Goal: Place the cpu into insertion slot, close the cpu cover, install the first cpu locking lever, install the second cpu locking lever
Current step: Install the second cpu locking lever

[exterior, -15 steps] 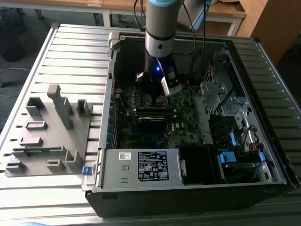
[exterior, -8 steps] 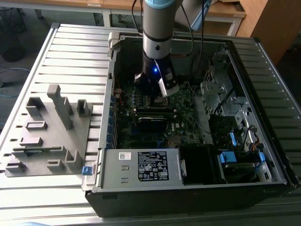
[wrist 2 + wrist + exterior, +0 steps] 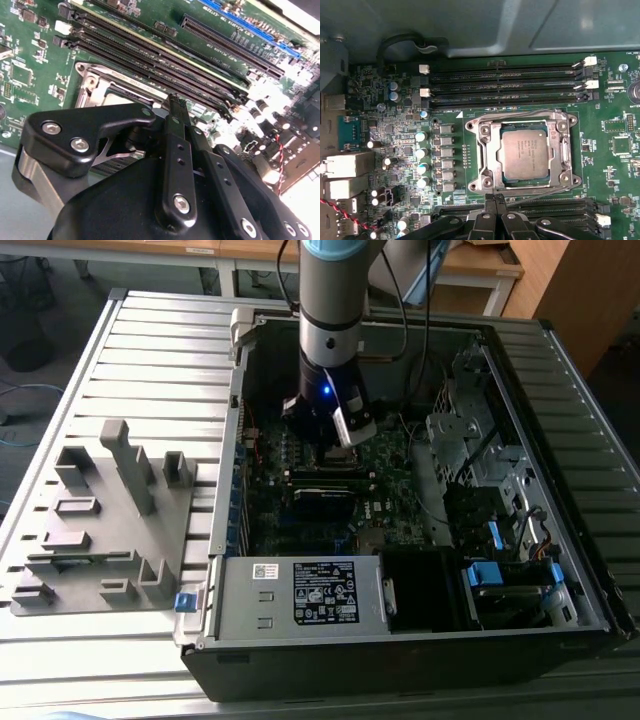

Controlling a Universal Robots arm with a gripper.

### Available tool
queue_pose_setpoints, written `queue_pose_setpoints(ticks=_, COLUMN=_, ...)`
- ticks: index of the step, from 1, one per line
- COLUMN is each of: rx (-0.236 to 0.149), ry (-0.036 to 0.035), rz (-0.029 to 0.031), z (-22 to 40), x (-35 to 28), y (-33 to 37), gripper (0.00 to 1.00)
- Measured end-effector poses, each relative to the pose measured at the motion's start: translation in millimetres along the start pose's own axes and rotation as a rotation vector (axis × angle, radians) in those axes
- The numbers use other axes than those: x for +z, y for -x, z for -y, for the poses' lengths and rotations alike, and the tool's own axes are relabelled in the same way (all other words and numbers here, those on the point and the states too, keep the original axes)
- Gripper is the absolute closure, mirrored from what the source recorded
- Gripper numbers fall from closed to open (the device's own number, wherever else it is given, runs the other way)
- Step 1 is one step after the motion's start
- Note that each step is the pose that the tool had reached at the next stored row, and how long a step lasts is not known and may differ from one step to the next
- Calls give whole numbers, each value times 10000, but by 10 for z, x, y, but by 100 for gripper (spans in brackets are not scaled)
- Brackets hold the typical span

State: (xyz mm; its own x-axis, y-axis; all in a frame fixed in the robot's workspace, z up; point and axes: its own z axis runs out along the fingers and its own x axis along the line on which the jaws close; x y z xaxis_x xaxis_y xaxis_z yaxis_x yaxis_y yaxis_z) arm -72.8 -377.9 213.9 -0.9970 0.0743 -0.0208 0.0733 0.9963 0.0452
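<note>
Just beyond your pinched-together, empty fingers [image 3: 495, 204], the cpu [image 3: 524, 152] sits flat in the slot [image 3: 487, 152] under the closed cover [image 3: 559, 155]; it looks light, stiff and fragile, so grip only its edges.

In the second wrist view the gripper [image 3: 176, 102] hides most of the insertion slot [image 3: 107, 85], so its contents cannot be told there. In the exterior view the arm [image 3: 330, 330] covers the socket area of the motherboard [image 3: 385, 490]. In the first wrist view the gripper's linkage runs off the picture's edge.
</note>
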Motion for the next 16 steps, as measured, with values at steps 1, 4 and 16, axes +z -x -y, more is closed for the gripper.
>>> queue_pose_setpoints(ticks=1, rx=0, ry=-1, rz=-1, z=1, x=-1, y=-3, gripper=89)
queue_pose_setpoints(ticks=4, rx=0, ry=-1, rz=3, z=2, x=-1, y=-15, gripper=89)
queue_pose_setpoints(ticks=16, rx=0, ry=0, rz=5, z=37, x=-2, y=-18, gripper=89)
